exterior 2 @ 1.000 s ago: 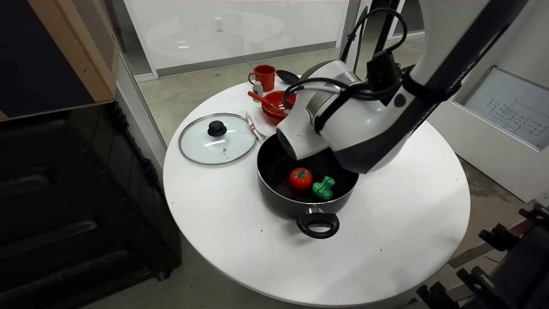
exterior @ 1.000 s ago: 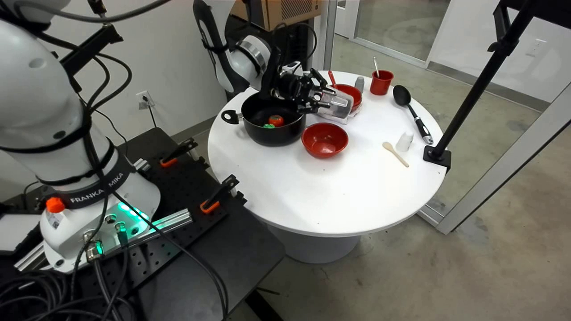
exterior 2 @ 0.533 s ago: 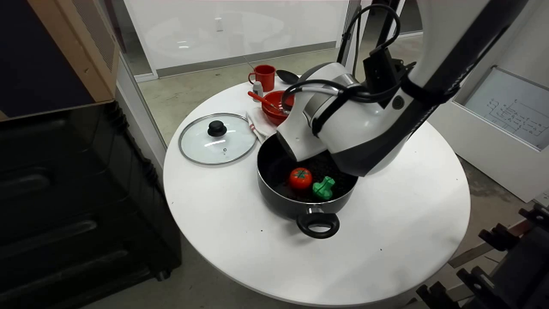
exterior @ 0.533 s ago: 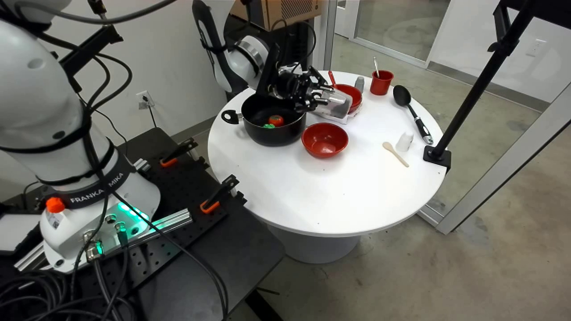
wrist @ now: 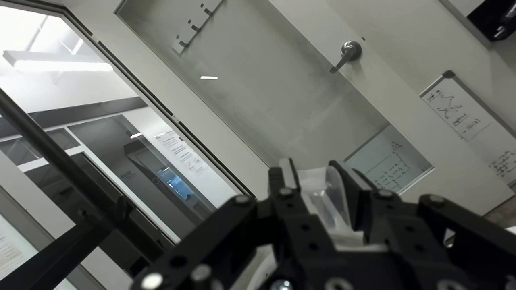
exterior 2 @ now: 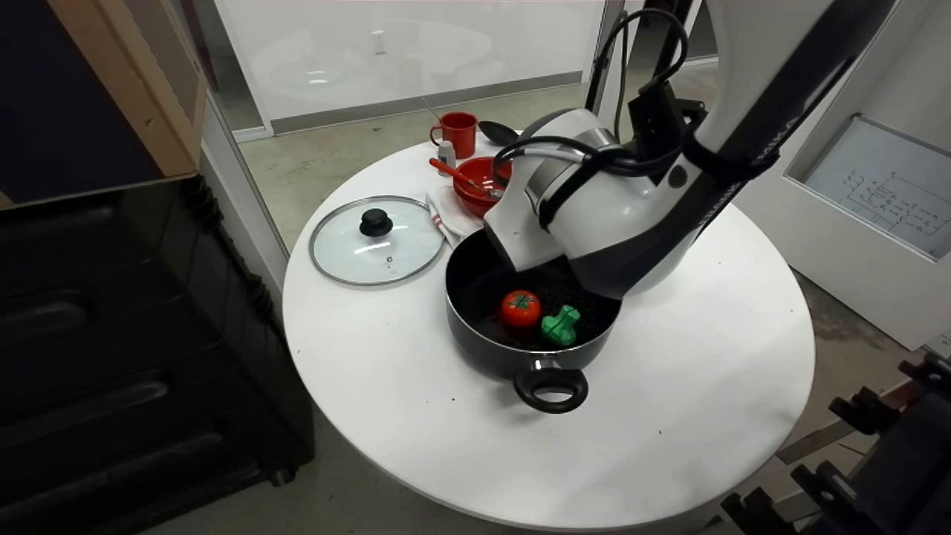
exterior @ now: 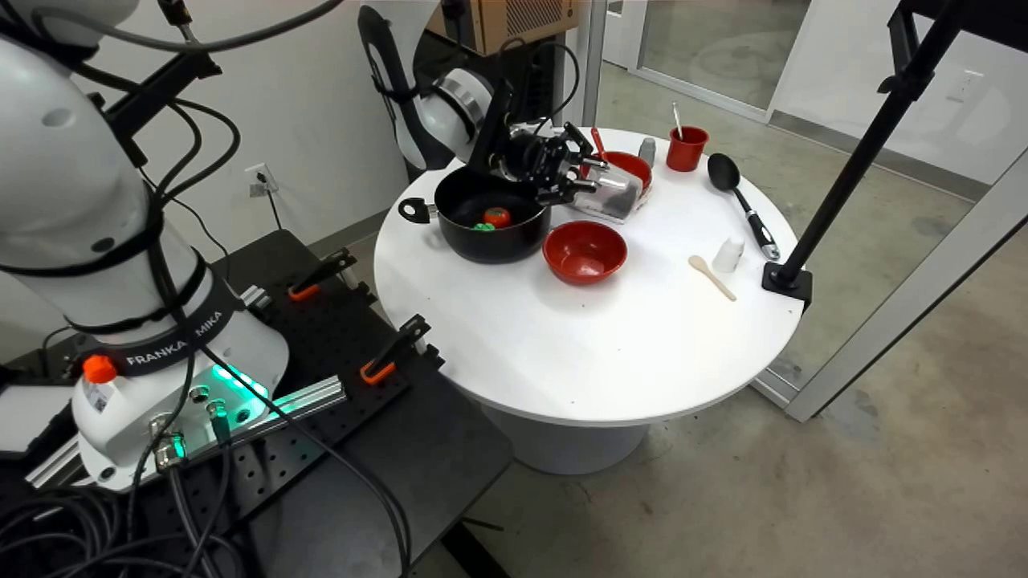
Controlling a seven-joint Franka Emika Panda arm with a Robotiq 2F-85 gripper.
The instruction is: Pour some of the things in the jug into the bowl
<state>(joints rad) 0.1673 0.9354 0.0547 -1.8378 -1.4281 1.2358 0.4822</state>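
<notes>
I find my black claw (exterior: 593, 177) clamped on the small, whitish, translucent jug (exterior: 615, 191), held tilted over the round white desk (exterior: 642, 345). The glossy red bowl (exterior: 585, 271) stands beside the deep black pot (exterior: 491, 245).

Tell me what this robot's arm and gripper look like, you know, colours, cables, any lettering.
The arm is white and rounded, with dark panels. Black straps wrap it and black cables run along it. A dark band low on it reads FRANKA, the next word partly hidden. The gripper is black and angular, with jointed fingers and shiny screw heads.
</notes>
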